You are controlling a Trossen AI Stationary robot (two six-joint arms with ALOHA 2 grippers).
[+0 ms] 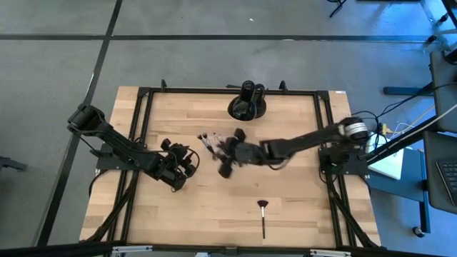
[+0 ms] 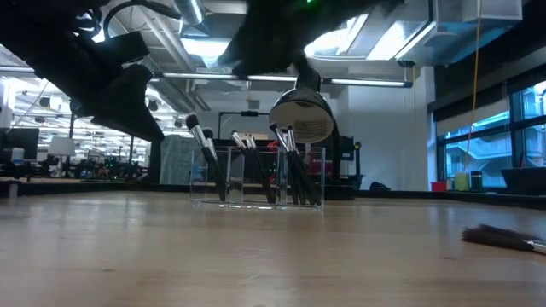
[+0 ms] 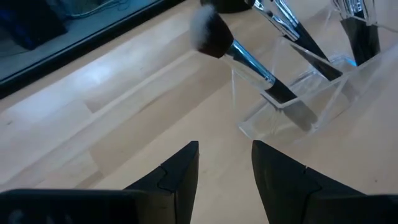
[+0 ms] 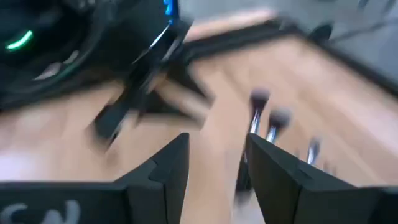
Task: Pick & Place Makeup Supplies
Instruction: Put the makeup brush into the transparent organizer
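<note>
Standing bristles-up in a small clear organiser tray (image 2: 256, 177) near the middle of the bench (image 1: 214, 207), most of the makeup brushes (image 2: 286, 162) lean at mixed angles across its compartments, dark handles down and tips above the rim. One loose brush (image 1: 263, 216) with a dark tip lies flat by itself toward the near edge of the bench, well apart from the tray, with bare wood all around it. A large black rounded object (image 1: 247, 104) sits near the far edge, behind the tray. The right claw (image 1: 227, 155) hangs just above the tray, its arm reaching in from the right side; its wrist view shows the two fingers (image 4: 283, 177) parted with nothing between them, brush tips showing just past them. The left claw (image 1: 187, 163) hovers beside the tray on the left, clear of it; its fingers (image 3: 177, 177) stand moderately apart, empty, pointing at the tray's end compartment where a fluffy brush (image 3: 214, 37) tilts outward. The bench's left and near stretches lie open.
</note>
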